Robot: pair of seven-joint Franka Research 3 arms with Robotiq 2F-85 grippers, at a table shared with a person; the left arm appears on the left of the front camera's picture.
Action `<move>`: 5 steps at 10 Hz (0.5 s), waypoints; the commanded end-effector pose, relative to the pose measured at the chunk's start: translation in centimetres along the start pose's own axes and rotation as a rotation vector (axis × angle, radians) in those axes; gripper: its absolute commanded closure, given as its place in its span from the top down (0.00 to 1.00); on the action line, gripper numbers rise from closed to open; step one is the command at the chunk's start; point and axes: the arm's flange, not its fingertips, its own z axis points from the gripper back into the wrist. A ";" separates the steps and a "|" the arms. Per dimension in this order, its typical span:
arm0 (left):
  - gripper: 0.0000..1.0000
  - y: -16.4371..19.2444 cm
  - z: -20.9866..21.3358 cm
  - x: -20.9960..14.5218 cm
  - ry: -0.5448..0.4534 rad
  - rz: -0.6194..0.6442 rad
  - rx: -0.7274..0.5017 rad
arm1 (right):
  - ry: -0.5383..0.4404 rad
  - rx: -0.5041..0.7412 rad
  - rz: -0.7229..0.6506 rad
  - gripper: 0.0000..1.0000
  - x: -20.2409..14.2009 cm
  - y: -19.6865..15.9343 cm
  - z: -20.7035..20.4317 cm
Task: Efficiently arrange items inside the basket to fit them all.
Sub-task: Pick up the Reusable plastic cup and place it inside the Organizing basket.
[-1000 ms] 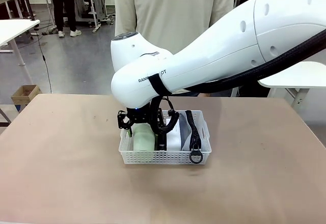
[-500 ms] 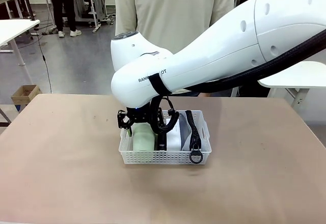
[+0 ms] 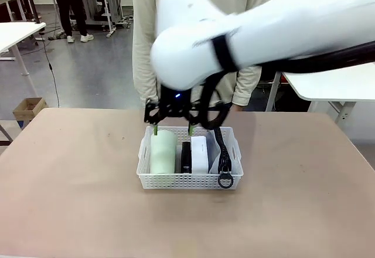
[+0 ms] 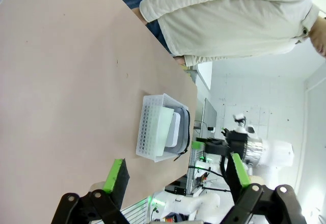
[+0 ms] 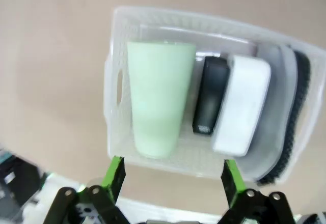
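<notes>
The white perforated basket [image 3: 146, 152] [image 5: 114, 89] [image 4: 147, 132] sits mid-table. Side by side in it lie the pale green cup [image 3: 163, 150] [image 5: 158, 96], the black stapler [image 3: 186, 157] [image 5: 211, 96], the small white box [image 3: 199, 154] [image 5: 243, 104] and the grey pouch [image 3: 217, 150] [image 5: 277, 102], whose black zipper ring hangs over the front rim. My right gripper [image 3: 172, 131] [image 5: 173, 175] hovers open just above the basket's far edge, holding nothing. My left gripper [image 4: 178, 175] is open, high and far from the basket.
A person in a cream top [image 3: 199, 12] stands at the far side of the brown table [image 3: 70, 199]. White tables [image 3: 12, 35] stand off to the back left and right.
My right arm has lifted up and back out of the basket, with the gripper open; the cup, which it was down at, stays lying in the basket.
</notes>
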 end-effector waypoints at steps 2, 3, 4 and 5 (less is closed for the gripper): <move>1.00 -0.2 0.0 -0.3 0.009 0.003 0.004 | 0.031 0.305 0.015 1.00 -8.3 -12.4 4.4; 1.00 -0.2 0.0 -0.3 0.009 0.003 0.004 | 0.004 0.444 0.043 1.00 -11.0 -16.5 5.2; 1.00 -0.2 0.0 -0.3 0.009 0.003 0.004 | -0.023 0.535 -0.006 1.00 -13.5 -20.5 5.4; 1.00 -0.2 0.0 -0.3 0.009 0.003 0.004 | -0.091 0.743 0.055 1.00 -16.2 -24.6 5.3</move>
